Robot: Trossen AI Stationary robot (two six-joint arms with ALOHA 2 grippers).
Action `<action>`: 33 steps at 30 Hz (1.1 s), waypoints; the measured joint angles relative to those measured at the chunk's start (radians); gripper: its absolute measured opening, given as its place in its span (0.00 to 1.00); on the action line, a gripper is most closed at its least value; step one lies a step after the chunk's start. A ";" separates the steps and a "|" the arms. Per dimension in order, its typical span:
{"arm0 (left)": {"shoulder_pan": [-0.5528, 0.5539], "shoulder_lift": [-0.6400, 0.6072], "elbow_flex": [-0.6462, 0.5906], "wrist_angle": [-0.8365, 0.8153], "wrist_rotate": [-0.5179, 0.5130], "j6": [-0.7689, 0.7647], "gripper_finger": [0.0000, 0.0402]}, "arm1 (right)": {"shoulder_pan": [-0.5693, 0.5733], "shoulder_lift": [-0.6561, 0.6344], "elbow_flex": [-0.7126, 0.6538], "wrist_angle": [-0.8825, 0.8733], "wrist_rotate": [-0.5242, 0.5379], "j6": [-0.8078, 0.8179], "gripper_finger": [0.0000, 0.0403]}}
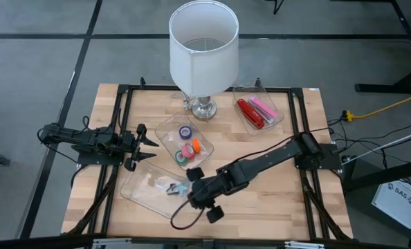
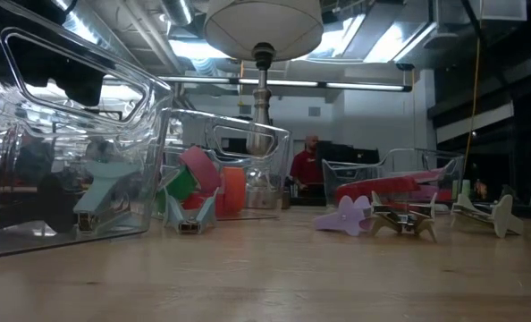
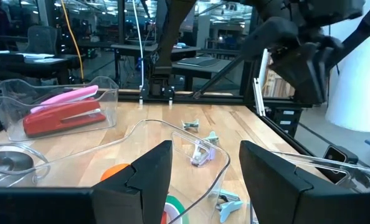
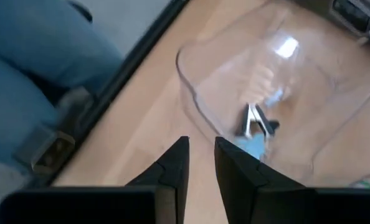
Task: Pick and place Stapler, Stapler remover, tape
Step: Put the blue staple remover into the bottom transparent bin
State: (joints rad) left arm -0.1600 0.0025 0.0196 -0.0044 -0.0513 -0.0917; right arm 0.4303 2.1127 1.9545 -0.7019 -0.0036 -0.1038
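**Clear trays on a wooden surface**

Right gripper (image 4: 200, 163): dark wedge fingers slightly parted, empty, just short of a clear plastic tray (image 4: 200, 115) holding a staple remover (image 4: 255, 121). Left gripper (image 1: 150, 149): fingers spread beside the tray of glossy tape rings (image 1: 189, 146). Red stapler (image 1: 249, 113) well beyond.

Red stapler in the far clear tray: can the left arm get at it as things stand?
Probably yes. The red stapler lies in an open-topped clear tray, uncovered, and the white-shaded lamp stands off to the side of the path from the open left gripper.
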 joint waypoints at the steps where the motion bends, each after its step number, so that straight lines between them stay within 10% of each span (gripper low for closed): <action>1: 0.000 0.000 0.000 0.000 0.000 0.000 0.46 | 0.000 -0.001 0.000 -0.019 0.005 -0.014 0.19; 23: 0.000 0.000 0.000 0.000 0.000 0.000 0.46 | -0.068 -0.033 -0.318 0.147 0.016 -0.407 0.19; 33: 0.000 0.000 0.000 0.001 0.000 0.000 0.46 | -0.111 -0.080 -0.549 0.389 0.205 -0.585 0.19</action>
State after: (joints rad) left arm -0.1602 0.0023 0.0196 -0.0036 -0.0511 -0.0917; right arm 0.3195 2.0325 1.4059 -0.3130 0.2013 -0.6888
